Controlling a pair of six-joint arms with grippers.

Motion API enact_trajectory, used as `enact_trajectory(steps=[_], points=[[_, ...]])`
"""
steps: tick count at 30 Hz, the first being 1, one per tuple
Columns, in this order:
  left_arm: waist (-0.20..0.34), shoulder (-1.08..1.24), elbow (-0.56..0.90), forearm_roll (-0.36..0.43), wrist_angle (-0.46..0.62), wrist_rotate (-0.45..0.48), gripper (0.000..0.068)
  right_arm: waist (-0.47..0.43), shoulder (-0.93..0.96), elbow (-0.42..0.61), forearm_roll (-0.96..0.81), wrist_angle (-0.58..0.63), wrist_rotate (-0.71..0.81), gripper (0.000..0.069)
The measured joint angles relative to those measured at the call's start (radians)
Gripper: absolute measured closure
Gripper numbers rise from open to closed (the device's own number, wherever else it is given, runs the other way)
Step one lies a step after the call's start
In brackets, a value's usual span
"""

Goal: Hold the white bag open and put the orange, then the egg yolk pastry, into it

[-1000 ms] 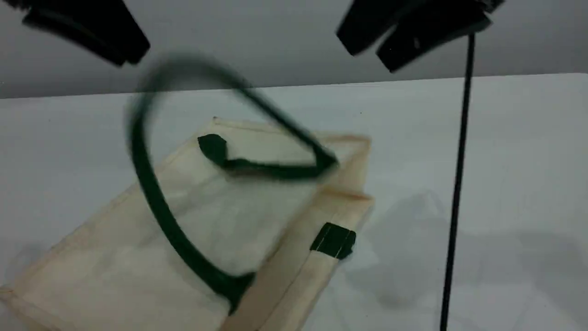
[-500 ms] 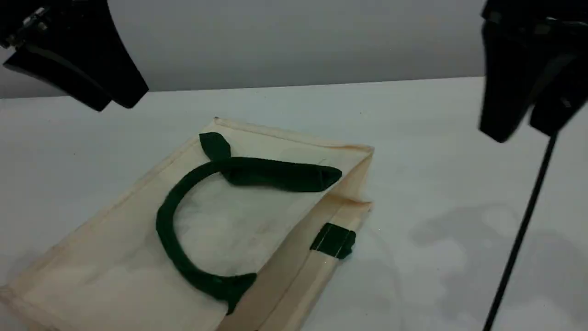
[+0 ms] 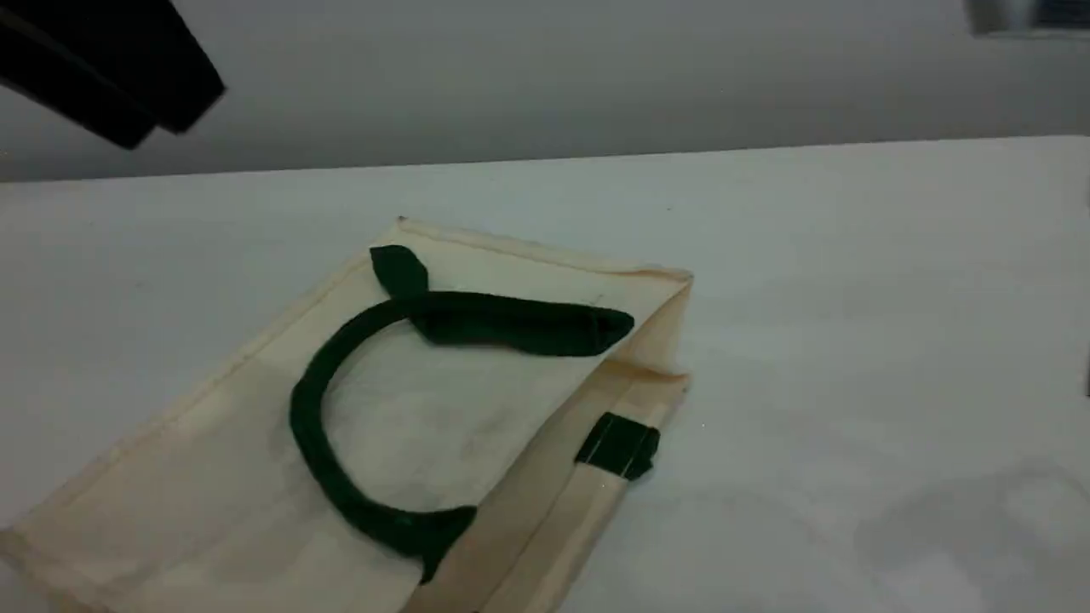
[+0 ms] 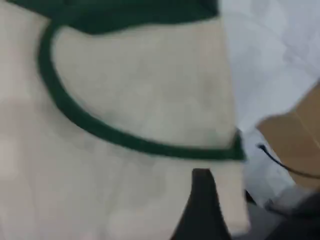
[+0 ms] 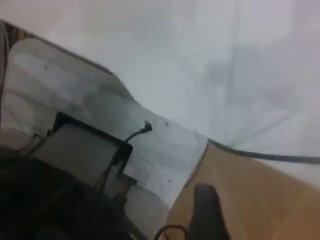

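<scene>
white tabletop [image 3: 851, 323] fills most of the scene view, and on it, in the lower left and centre of the frame, the white bag [image 3: 443, 426] lies flat, its mouth collapsed and its rim turned toward the right. one dark green handle [image 3: 311, 443] curls in a loop across the cream canvas, its upper end folded over along the far side of the cloth; a green stitched patch [image 3: 619, 446] sits at the rim near the frame's centre. orange and egg yolk pastry appear in none of the views.

the left gripper [image 3: 111, 72], a dark blurred shape in the upper left corner of the scene view, hangs high above the table, well apart from the bag and up-left of it. its own camera looks straight down on the canvas and the green loop, with one dark fingertip [image 4: 202, 205] at the bottom edge, clear of the fabric; its jaws stand spread and hold nothing.

the right gripper [image 5: 207, 215] shows only as one blurred fingertip at the bottom of its own view, over tabletop and brown floor, away from the bag; its jaws too are spread wide, empty.
</scene>
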Motion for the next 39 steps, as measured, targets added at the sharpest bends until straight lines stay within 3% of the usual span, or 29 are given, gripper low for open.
enact_trajectory(steps=[4,13,21,27,32,39], points=[[0.000,-0.051,0.021,0.004,0.069,-0.051,0.0177,0.000,-0.144,0.038,0.000,0.004,0.061,0.0232],[0.000,-0.195,0.199,0.028,0.066,-0.102,0.0177,0.000,-0.549,0.045,-0.001,0.007,0.133,0.0232],[0.000,-0.436,0.403,0.022,-0.063,-0.143,0.0177,0.000,-0.910,0.045,-0.056,0.011,0.149,0.0232],[0.000,-0.660,0.498,0.030,-0.094,-0.153,0.0177,0.000,-1.107,0.045,-0.093,0.007,0.151,0.0232],[0.000,-0.854,0.533,0.125,-0.154,-0.213,0.0177,0.000,-1.183,0.079,-0.109,0.002,0.160,0.0232],[0.000,-1.074,0.558,0.335,-0.179,-0.369,0.0177,0.000,-1.197,0.247,-0.136,-0.103,0.160,0.0232]])
